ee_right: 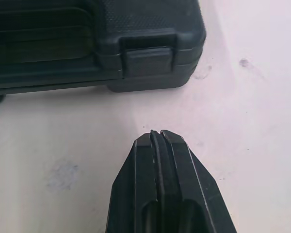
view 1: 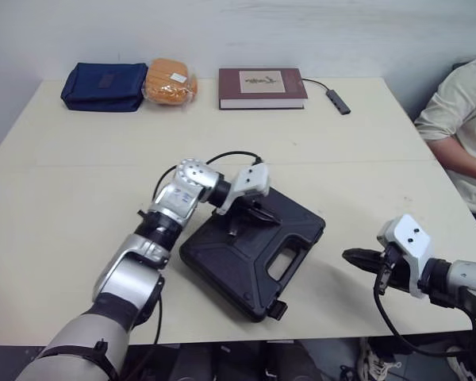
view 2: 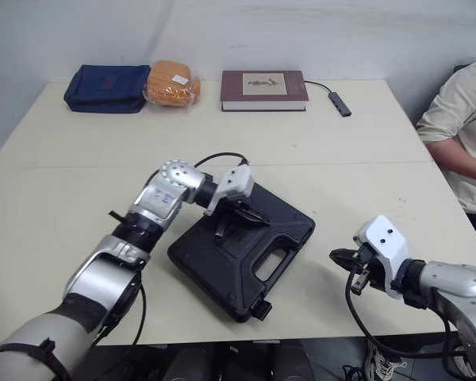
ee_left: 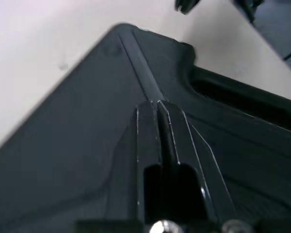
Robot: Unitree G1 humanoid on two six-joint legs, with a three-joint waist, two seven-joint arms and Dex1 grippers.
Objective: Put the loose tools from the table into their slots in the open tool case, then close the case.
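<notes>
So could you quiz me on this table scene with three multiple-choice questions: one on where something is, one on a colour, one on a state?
1. Where is the left gripper?
A. raised high in the air
B. down on the lid of the tool case
C. gripping a cup

2. What colour is the tool case?
A. black
B. red
C. yellow

3. How does the tool case stand?
A. wide open
B. propped half open
C. shut

Answers:
1 B: the left wrist view shows its closed tips against the dark lid.
2 A: shell and handle are both black.
3 C: the lid lies flat on the base, edges meeting all round.
</notes>
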